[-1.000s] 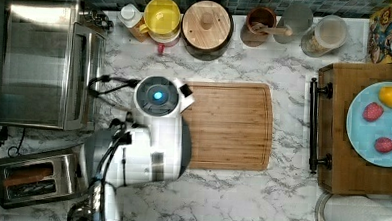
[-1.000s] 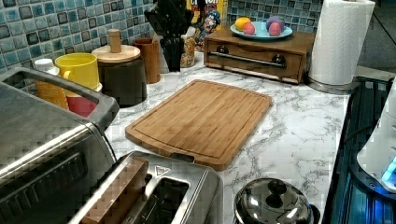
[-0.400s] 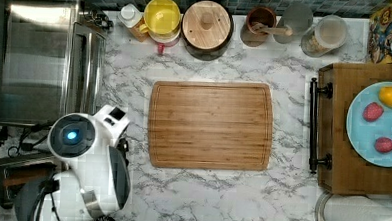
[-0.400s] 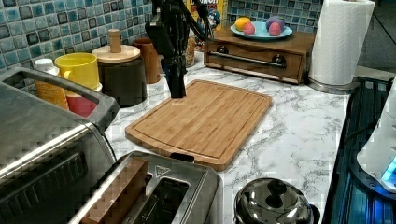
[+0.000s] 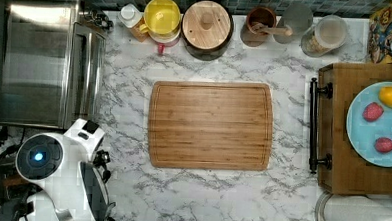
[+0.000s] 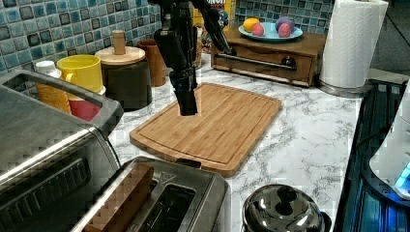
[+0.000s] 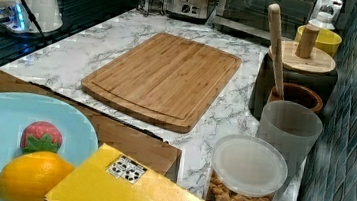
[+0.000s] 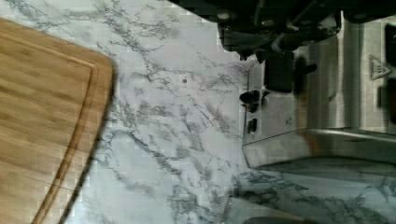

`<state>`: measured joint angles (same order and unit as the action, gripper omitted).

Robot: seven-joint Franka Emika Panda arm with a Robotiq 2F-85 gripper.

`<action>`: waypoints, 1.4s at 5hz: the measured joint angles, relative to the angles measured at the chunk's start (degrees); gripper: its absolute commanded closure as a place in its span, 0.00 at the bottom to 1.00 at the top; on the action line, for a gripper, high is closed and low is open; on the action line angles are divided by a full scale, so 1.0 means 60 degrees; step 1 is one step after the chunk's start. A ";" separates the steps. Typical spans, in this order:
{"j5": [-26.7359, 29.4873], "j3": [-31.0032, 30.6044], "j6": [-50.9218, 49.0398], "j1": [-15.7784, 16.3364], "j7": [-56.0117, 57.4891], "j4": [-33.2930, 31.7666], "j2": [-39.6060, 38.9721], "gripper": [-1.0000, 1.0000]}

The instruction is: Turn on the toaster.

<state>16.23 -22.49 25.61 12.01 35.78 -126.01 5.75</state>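
The toaster [image 6: 164, 198] is a small brushed-steel two-slot one at the near edge of the left view, with a brown slice standing in one slot. In the wrist view its end [image 8: 280, 112] shows a black lever [image 8: 279, 72] and two small black knobs [image 8: 250, 98]. My gripper [image 8: 275, 44] is shut and hovers well above that end, still some way from the lever, with nothing held. In the left view the gripper [image 6: 187, 107] hangs dark and narrow over the board's near-left part. In the top view my white arm [image 5: 56, 169] covers most of the toaster [image 5: 6, 180].
A bamboo cutting board [image 5: 211, 125] lies mid-counter. A large toaster oven [image 5: 41, 61] stands beside the toaster. Jars and cups [image 5: 208, 23] line the tiled back wall. A wooden drawer box [image 5: 335, 131] carries a blue plate of fruit. A steel pot lid [image 6: 283, 215] sits by the toaster.
In the top view my arm has swung from the board's left edge down to the lower left, over the toaster. In the left view the gripper has come closer and lower.
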 measured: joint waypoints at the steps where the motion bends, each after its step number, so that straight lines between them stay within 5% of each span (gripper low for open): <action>1: 0.0051 -0.0128 0.0210 0.0007 0.0000 -0.0037 0.0031 1.00; 4: 0.0737 0.0058 0.0730 0.0393 0.0000 -0.0112 -0.0103 1.00; 7: 0.0415 -0.0026 0.1084 0.0514 -0.0084 -0.0317 -0.1088 1.00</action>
<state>18.72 -22.65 32.12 15.09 35.28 -127.91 -0.78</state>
